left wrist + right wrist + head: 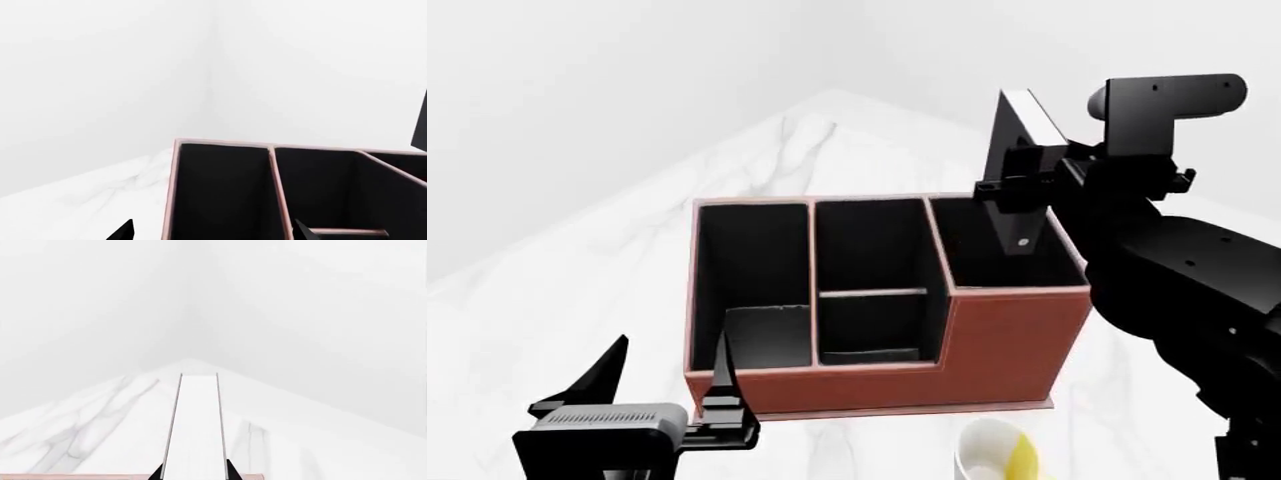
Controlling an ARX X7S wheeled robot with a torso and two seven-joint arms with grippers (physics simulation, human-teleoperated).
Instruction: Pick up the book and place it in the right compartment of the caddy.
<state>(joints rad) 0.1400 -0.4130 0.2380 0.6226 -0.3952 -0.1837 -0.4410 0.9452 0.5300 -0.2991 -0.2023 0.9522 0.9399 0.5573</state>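
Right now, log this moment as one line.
right gripper: shut on book | book: above right compartment of caddy | left gripper: open, idle

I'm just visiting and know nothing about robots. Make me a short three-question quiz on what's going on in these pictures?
1. True or false: the book already rests inside the caddy.
2. Which gripper holds the book: A) left gripper B) right gripper C) neither?
3. Fill in: the white-and-yellow object on the table in front of the caddy is a ____.

Key: 1. False; the book is held above the right compartment. 2. B. 3. mug.
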